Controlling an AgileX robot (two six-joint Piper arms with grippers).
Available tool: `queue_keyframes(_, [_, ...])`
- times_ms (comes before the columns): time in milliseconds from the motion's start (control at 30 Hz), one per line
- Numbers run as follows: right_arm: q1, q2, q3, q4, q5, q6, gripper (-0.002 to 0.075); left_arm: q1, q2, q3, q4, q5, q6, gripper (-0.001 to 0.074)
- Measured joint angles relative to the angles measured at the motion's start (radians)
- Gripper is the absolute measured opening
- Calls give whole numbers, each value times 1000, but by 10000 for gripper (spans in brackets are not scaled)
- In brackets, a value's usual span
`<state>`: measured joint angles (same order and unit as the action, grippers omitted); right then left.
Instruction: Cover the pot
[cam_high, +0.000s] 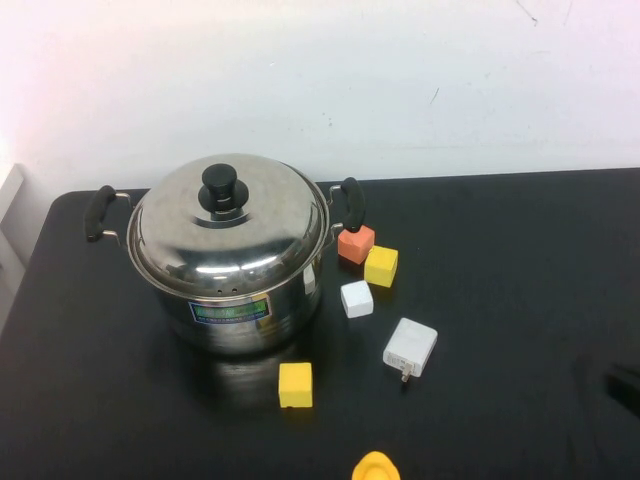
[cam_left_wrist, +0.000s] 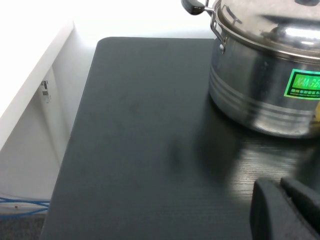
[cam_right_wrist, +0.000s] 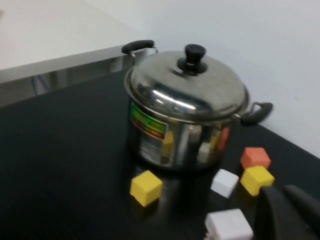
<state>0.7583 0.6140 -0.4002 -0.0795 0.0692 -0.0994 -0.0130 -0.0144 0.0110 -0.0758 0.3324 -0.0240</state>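
Sitting on the left half of the black worktop (cam_high: 520, 260), the stockpot (cam_high: 235, 310) already carries its domed steel lid (cam_high: 228, 232), black knob (cam_high: 221, 184) upright at the centre, with a blue-green label (cam_high: 232, 312) on the pot's near side and black handles sticking out to either side. Beside the pot's right handle lies an orange cube (cam_high: 355, 243), touching a yellow cube (cam_high: 381, 266); a white cube (cam_high: 356, 299) sits just in front of those two. A white plug adapter (cam_high: 410, 348) lies further out from the pot, and another yellow cube (cam_high: 295, 385) rests in front of the pot. A yellow rounded piece (cam_high: 375, 467) shows at the near edge.

Neither arm reaches the pot. The left gripper (cam_left_wrist: 290, 210) is back on the near side, out of the high view; whether its fingers are apart or together cannot be told. The right gripper (cam_right_wrist: 290, 212) hovers low beyond the adapter, well apart from the pot, and its state likewise cannot be told.
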Motion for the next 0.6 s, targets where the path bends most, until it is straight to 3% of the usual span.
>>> queue_keyframes(167, [-108,-156,139,6,-11,0,-2,0,0,0,0,0,0,-2])
queue_keyframes(400, [-460,-310,294,8,-53,-73,-2,0,0,0,0,0,0,-2])
queue_keyframes(600, [-685,-468,346,8,40,-82,-2,0,0,0,0,0,0,-2])
